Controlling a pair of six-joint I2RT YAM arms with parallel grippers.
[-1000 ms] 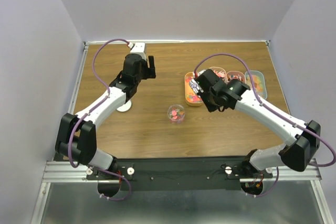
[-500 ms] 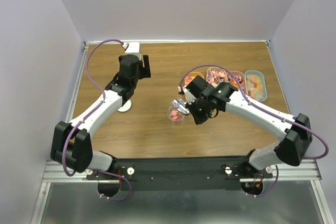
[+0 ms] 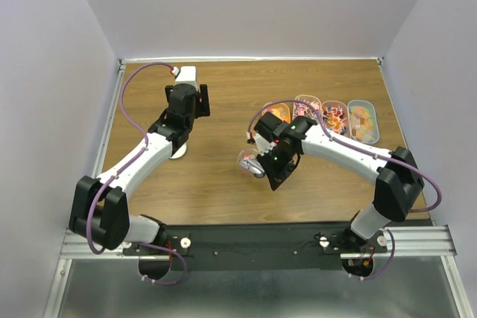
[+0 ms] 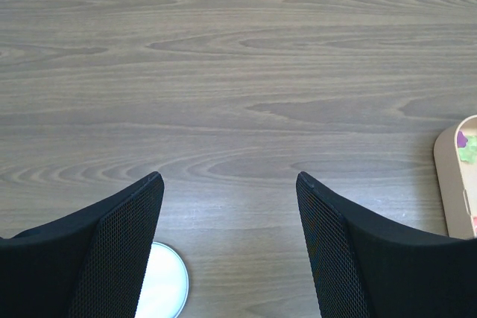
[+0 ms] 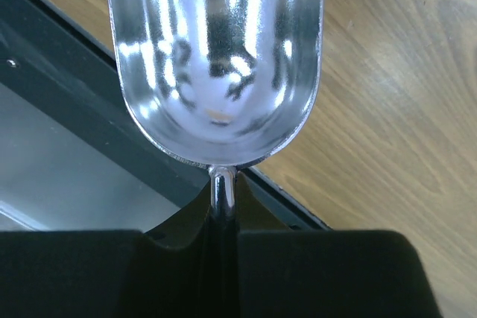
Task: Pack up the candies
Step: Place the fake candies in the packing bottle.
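Tipping step, it seems: the right gripper (image 5: 223,217) clamps the metal scoop (image 5: 216,57) by its handle, bowl bare, over the clear cup (image 3: 244,160); most candies (image 3: 335,118) lie in trays (image 3: 376,126) behind the cup; the left gripper (image 4: 227,184) gapes idle, well left of the cup; next calls for a refill, scoop kept level.

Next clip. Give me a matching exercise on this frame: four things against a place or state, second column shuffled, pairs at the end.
1. left gripper
2. right gripper
3. white disc
4. trays

a. side by side on the right half of the table
b. open, holding nothing
c. shut on the handle of the metal scoop
d. flat on the table's left half

Pairs: 1-b, 2-c, 3-d, 4-a
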